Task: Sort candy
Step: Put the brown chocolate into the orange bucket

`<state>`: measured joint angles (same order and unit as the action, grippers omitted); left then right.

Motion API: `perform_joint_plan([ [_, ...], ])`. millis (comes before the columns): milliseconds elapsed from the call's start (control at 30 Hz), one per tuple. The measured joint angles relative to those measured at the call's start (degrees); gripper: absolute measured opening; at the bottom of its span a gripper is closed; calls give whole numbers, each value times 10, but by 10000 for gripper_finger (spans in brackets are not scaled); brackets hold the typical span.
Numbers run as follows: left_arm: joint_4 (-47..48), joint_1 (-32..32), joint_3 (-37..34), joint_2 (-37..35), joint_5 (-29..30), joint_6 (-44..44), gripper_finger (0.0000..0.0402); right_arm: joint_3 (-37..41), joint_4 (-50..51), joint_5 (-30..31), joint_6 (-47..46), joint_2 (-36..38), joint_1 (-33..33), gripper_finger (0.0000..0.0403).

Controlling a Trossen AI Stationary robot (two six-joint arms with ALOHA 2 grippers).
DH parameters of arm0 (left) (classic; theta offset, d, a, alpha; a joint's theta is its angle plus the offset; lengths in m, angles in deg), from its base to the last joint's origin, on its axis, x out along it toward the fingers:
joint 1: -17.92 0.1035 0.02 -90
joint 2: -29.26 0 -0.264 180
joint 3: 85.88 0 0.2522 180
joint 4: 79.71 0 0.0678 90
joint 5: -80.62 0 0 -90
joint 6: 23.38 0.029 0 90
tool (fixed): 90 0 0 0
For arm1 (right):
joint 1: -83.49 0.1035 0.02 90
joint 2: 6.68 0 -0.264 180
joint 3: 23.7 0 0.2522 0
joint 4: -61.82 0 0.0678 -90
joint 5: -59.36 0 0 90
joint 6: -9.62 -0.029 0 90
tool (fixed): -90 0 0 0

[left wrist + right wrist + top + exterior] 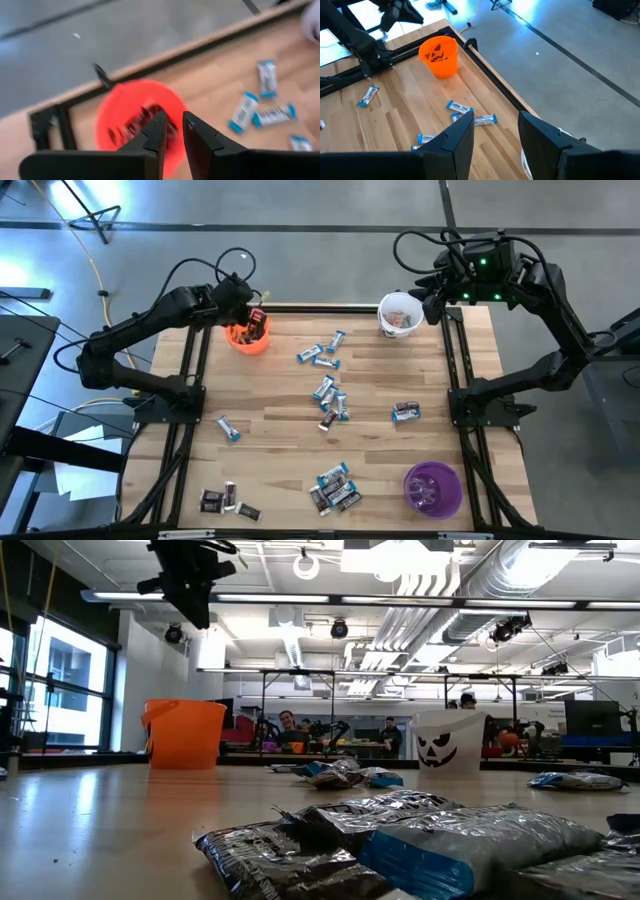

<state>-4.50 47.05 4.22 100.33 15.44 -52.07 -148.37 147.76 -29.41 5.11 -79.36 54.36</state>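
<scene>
Left gripper [174, 131] hangs above the orange cup [247, 337], fingers slightly parted and empty; right gripper [495, 131] open over the white cup [400, 315].

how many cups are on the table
3: the orange cup at the far left under the left pincer, the white cup at the far right, the purple cup near right.

My left arm reaches in from the left side toward the far left corner of the worktop, elbow bent, wrist pitched down, with the left pincer [252, 313] held high and its fingers [156, 134] parted by a narrow gap. My right arm folds back on itself at the right edge, its right pincer [432, 302] at the far right corner, fingers [460, 134] partly open, nothing between them.
</scene>
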Motion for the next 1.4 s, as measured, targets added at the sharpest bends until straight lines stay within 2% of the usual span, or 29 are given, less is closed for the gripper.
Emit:
perform_joint_plan([
  [200,16,-48,0,0,-51,-20,51,0,0,0,0,0,0,149],
  [533,-31,-145,0,0,-45,-83,51,0,0,0,0,0,0,149],
  [767,-83,-201,0,0,-12,-107,51,0,0,0,0,0,0,149],
  [1033,-93,-229,0,4,28,-118,51,0,0,0,0,0,0,149],
  [1267,-93,-249,0,35,23,-133,51,0,0,0,0,0,0,149],
  [1400,-91,-266,0,65,-17,-135,51,0,0,0,0,0,0,149],
])
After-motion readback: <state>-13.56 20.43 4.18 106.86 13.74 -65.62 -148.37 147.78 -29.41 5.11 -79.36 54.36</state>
